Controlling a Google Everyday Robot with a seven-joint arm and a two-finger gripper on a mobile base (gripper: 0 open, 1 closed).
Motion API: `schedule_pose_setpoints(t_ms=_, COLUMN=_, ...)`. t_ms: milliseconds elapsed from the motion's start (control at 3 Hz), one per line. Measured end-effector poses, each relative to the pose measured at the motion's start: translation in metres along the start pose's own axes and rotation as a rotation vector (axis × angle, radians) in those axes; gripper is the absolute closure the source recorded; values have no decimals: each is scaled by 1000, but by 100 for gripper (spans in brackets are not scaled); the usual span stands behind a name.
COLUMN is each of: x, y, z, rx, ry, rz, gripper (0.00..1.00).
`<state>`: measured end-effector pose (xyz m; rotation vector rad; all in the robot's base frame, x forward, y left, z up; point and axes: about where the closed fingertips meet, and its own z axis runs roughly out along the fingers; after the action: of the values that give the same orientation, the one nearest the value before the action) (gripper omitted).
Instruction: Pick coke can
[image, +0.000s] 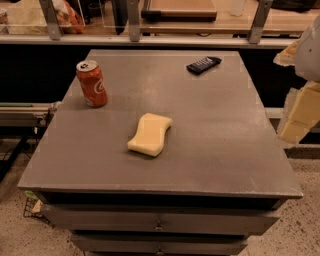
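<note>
hand (299, 117) far right of coke can (92, 84)

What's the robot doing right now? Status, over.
Pincer at right edge, away from coke can. Can upright, far left of table. Sponge mid-table, black packet at back, neither touching can.

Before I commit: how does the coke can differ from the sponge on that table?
The coke can stands upright near the left rear edge; the sponge lies flat near the middle. The coke can is an orange-red cylinder with a silver top; the sponge is a pale yellow, waisted slab. Both rest on the grey table, apart. The end effector is off the table's right side, touching neither.
</note>
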<state>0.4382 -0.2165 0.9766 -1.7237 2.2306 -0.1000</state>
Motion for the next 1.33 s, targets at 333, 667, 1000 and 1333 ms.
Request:
schedule_pose_setpoints(t_ms=333, x=-2, y=0, z=0, rx=3, ry=-7, rz=0, gripper=0)
schedule_pose_setpoints(t_ms=667, x=-38, y=-3, z=24, rx=-41, ry=-133, rz=16, gripper=0)
schedule_pose_setpoints(t_ms=1000, x=-87, y=-12, z=49, rx=-70, ry=-269, rz=36, gripper=0)
schedule_pose_setpoints(t_ms=1333, x=-154, y=-23, z=59, rx=-80, ry=-419, rz=38, gripper=0)
